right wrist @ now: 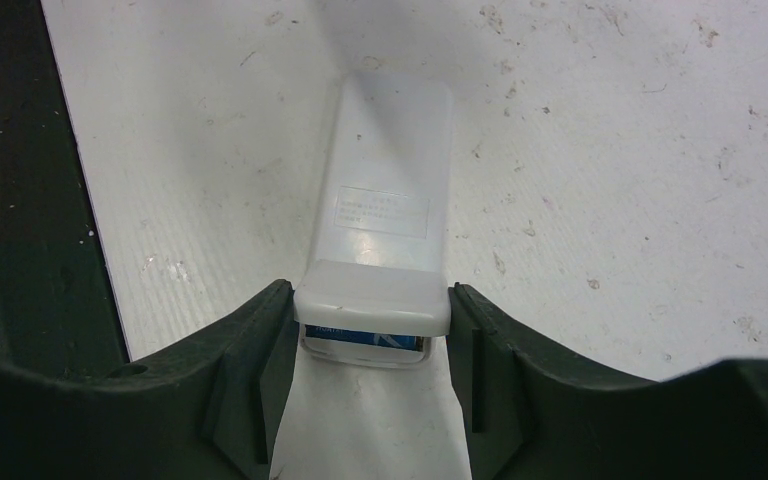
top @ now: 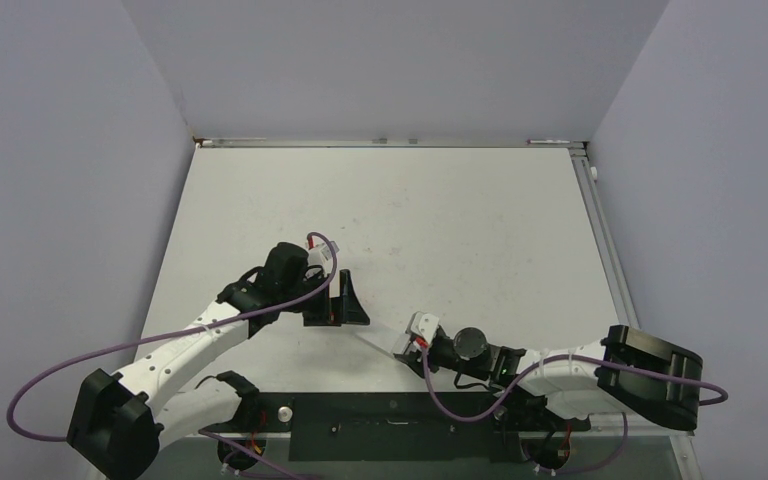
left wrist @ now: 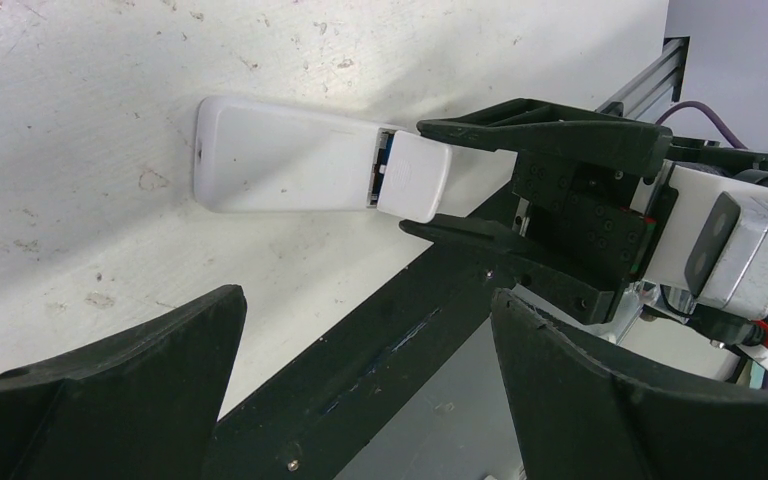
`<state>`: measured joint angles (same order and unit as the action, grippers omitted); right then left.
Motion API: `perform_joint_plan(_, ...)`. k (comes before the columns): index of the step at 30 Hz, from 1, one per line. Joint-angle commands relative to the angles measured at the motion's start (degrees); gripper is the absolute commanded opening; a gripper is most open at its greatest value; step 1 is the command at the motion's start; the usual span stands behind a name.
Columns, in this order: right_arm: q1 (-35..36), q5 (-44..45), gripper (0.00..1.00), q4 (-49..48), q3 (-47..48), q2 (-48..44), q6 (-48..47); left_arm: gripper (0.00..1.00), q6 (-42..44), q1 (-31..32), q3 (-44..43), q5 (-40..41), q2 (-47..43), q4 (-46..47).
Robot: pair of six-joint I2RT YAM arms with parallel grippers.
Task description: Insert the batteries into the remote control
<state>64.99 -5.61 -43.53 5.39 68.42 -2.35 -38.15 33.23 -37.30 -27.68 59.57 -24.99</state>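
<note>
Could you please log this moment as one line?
right gripper: shut on battery cover at remote end | blue battery: seated | left gripper: open

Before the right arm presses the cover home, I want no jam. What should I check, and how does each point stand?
1. Grip: right gripper shut on the cover: ok.
2. The blue battery in its bay: ok, it shows under the cover.
3. The dark battery in its bay: cannot tell, hidden.
4. Cover flush with the remote: not ok, it sits raised and a gap shows.
5. The left gripper clear of the remote: ok, open and apart from it.
6. Remote flat on the table, back up: ok.
</note>
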Motion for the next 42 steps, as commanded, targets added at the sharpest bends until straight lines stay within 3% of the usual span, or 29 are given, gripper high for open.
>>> perform_joint_plan(1,0.7,0.98,0.08,-5.2,1.7,1.46,0.78,0.91,1.15,0.24,-0.36,-0.35,-1.39,2.19)
perform_joint_plan(42,3.56,7.15,0.08,-9.68,-1.95,2.9,3.8,0.91,1.17,0.52,-0.49,0.08,-0.95,1.82)
